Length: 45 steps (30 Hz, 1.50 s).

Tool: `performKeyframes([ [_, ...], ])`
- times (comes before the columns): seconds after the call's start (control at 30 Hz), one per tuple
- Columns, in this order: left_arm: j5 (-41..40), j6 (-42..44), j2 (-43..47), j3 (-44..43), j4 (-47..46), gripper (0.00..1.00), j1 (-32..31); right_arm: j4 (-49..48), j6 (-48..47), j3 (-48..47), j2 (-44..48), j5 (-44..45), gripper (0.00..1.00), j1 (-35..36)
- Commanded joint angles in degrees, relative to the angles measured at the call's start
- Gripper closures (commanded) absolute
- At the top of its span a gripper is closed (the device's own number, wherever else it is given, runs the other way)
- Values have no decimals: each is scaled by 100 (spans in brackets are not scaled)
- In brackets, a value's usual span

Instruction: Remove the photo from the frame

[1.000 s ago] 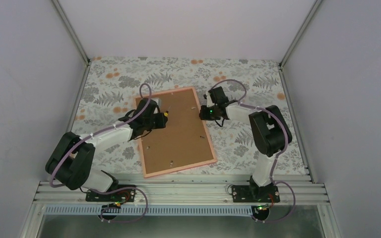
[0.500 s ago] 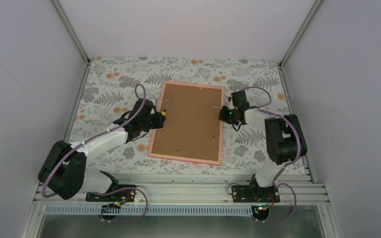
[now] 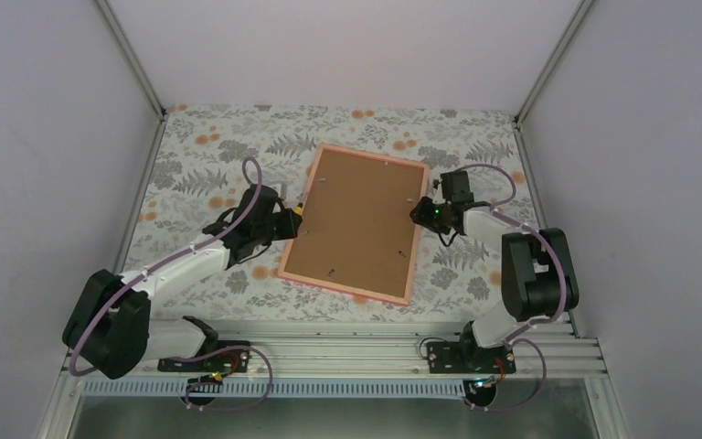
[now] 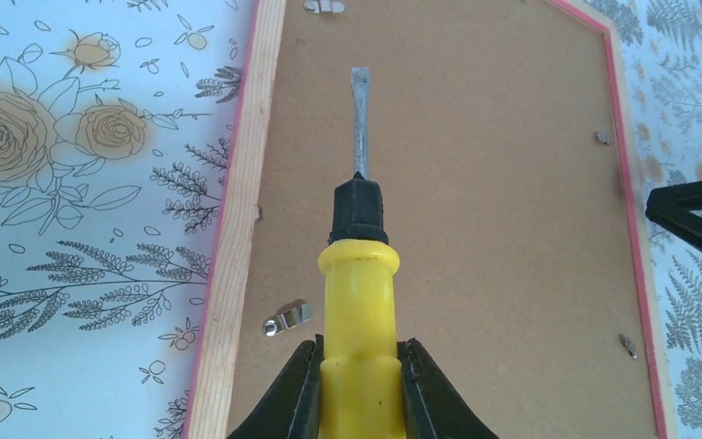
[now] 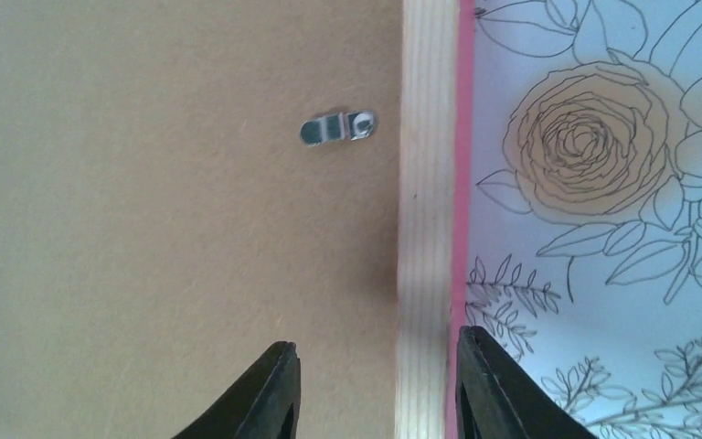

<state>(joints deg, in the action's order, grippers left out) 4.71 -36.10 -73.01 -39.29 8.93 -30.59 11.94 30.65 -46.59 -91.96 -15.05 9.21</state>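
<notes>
Frame: I see one frame (image 3: 356,229) lying flat and face down on the desk (image 3: 192,165), which a flowered cloth (image 5: 603,274) covers. It sits between my two arms, turned a little off square.
Backing board: one brown backing board (image 4: 494,238) faces up and fills the frame inside its pink rim.
Photo: I cannot see it; only the back of the frame shows.
Left pincer: the left pincer (image 4: 358,389) is clamped on the handle of a screwdriver (image 4: 358,274). It sits at the frame's left long edge.
Screwdriver: there is one, with a yellow handle, a black collar and a flat blade. The blade reaches out over the backing board, just inside the left rail. I cannot tell whether the tip touches the board.
Right pincer: the right pincer (image 5: 377,340) is partly open with nothing in it. It sits at the frame's right long edge. One finger is over the board and the other is at the pink outer edge, so the wooden rail (image 5: 428,183) lies between them.
Clips: the left wrist camera shows at least four small metal clips (image 4: 288,317) around the board. The right wrist camera shows one, just beside the rail, ahead of the fingers.
Pincers: two, one at each long side of the frame.
</notes>
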Motion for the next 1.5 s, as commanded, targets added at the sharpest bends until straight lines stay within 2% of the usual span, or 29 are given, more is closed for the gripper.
performKeyframes([
  [0.0, 66, -73, 182, 29, -3, 98, 27, 285, -336, 218, 342, -307, 63, -21],
  [0.33, 378, -91, 178, 94, -178, 98, 9, 751, -721, 720, 987, -703, 43, 274],
  [0.53, 537, -116, 169, 163, -300, 98, -11, 965, -801, 981, 1176, -845, 40, 573],
  [0.7, 574, -139, 168, 206, -364, 98, -26, 767, -620, 1183, 1185, -1182, 37, 991],
  [1.07, 489, -119, 281, 291, -305, 98, -17, 210, 71, 723, 653, -1353, 36, 2432],
  [1.27, 489, -152, 305, 416, -348, 98, -9, -219, 373, 258, 160, -1201, 35, 3007],
  [1.47, 483, -143, 342, 463, -344, 98, 8, -245, 271, -481, -618, -1147, 34, 3407],
])
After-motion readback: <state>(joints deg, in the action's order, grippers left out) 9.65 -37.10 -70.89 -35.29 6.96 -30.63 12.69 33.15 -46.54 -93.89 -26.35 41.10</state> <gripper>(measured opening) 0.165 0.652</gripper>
